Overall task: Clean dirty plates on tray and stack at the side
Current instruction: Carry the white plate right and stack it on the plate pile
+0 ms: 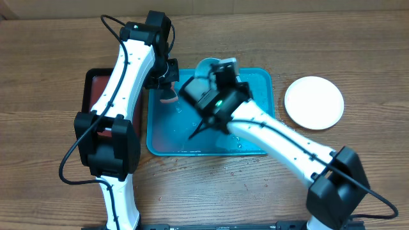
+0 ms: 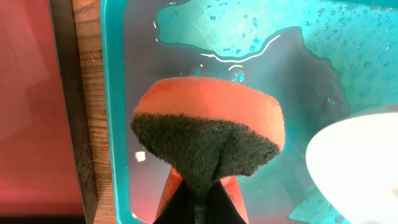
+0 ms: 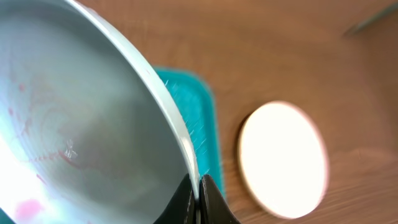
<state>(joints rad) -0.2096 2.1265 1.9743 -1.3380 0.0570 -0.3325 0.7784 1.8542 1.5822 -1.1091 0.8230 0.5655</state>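
While the right claw [image 3: 198, 190] is pinched narrow on the rim of the light blue plate [image 3: 74, 124], that plate hangs tilted above the tray [image 2: 115, 93] rather than lying in it, with its hollow face turned toward that claw's own camera. From the left claw [image 2: 199, 200], the plate's pale edge shows off to one side, opposite the tray's near wall. It is close to the sponge [image 2: 208, 134] but apart from it (no contact that I can make out).

The left claw is clamped on the sponge, an orange body with a dark scouring pad bowed out ahead of the fingers. In my judgement the next move turns on this: the held plate must cross sideways over the white plate, and the right arm is the one placed to carry it. Being round, the plate has no long axis, so only its tilt matters.

Faint pink smears and a pink blot mark the hollow, so it looks only partly clean. Beyond the right claw, past the tray's edge, the white plate [image 3: 283, 158] lies flat on the surface [image 3: 280, 43], apparently clean. Water pools in the tray beneath the sponge.
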